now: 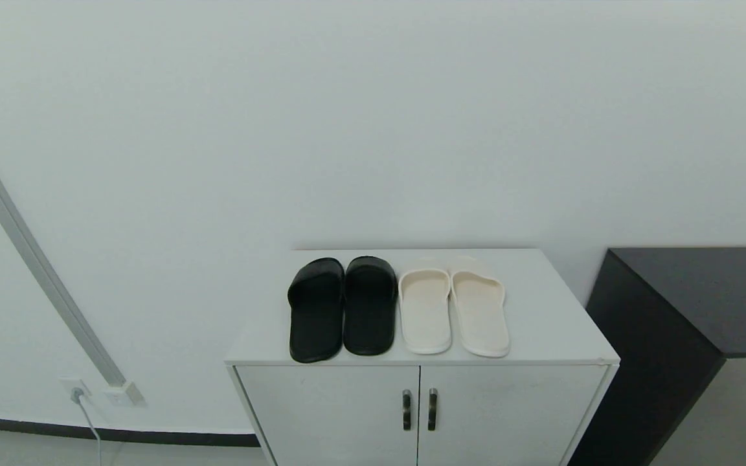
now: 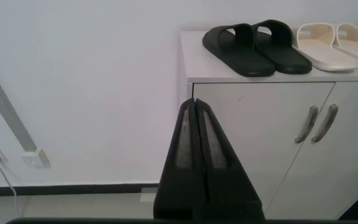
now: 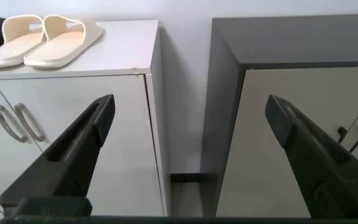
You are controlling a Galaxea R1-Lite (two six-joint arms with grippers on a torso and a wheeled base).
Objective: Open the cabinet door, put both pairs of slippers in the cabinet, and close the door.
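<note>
A white two-door cabinet (image 1: 321, 414) stands against the wall with both doors shut and two silver handles (image 1: 419, 409) at the centre. On its top lie a black pair of slippers (image 1: 342, 307) and a cream pair of slippers (image 1: 454, 310), side by side. My left gripper (image 2: 195, 106) is shut with nothing in it, held off the cabinet's left front corner; the black slippers (image 2: 257, 48) and door handles (image 2: 316, 123) lie beyond it. My right gripper (image 3: 188, 109) is open, level with the gap between the white cabinet (image 3: 73, 124) and a dark one, with the cream slippers (image 3: 39, 40) to one side.
A dark grey cabinet (image 1: 684, 349) stands close on the white one's right, with a narrow gap between. A grey cable duct (image 1: 30, 252) runs down the wall to a socket (image 1: 75, 390) with a plugged cord at lower left. Bare floor lies left of the cabinet.
</note>
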